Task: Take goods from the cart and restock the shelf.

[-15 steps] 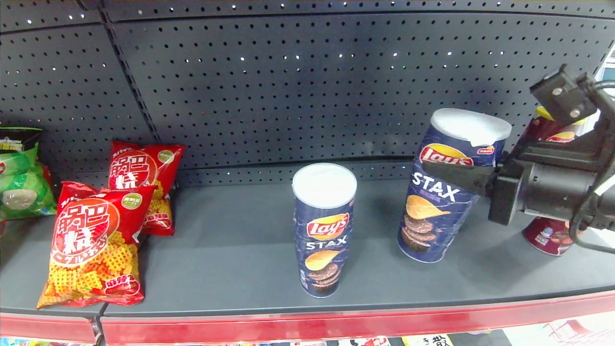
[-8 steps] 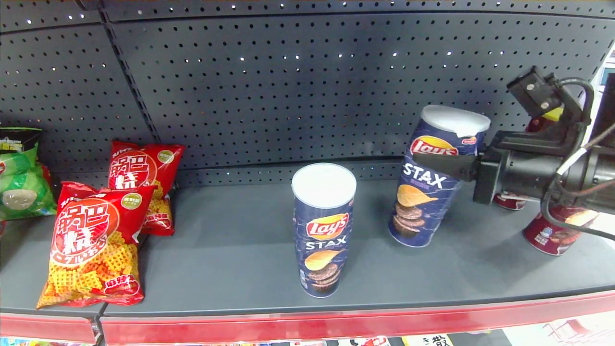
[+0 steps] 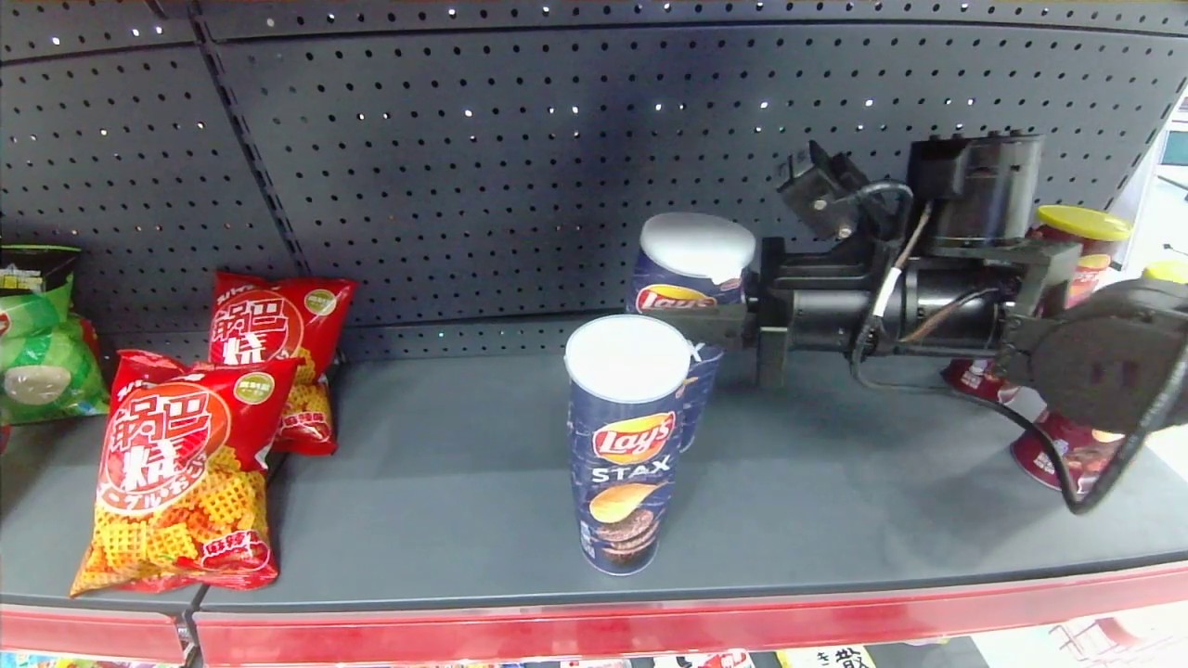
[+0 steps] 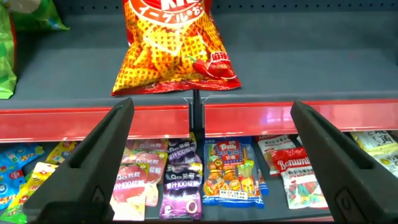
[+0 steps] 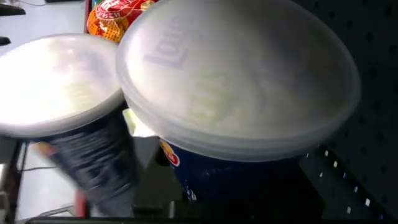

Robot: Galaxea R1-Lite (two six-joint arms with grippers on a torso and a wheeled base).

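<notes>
While my left gripper (image 4: 211,106) hangs spread and empty before the shelf's red edge (image 3: 650,631), behind the standing chip can (image 3: 626,445) my right gripper (image 3: 701,320) pinches a second blue can (image 3: 691,269), placing it; next, I judge: settle it upright, then release.

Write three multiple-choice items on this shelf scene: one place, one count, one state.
1. Where is the gripper-held dark blue cylindrical chip can with a white lid?
A. At the far left.
B. Behind the standing matching can, nearer the pegboard.
C. In front of it.
2. How many such blue cans show?
A. One.
B. Four.
C. Two.
3. The left gripper is:
A. open, empty.
B. shut on a bag.
C. shut on a can.
1 B: the right gripper holds it behind the front can.
2 C: one held, one standing.
3 A: its fingers stand wide apart.
</notes>
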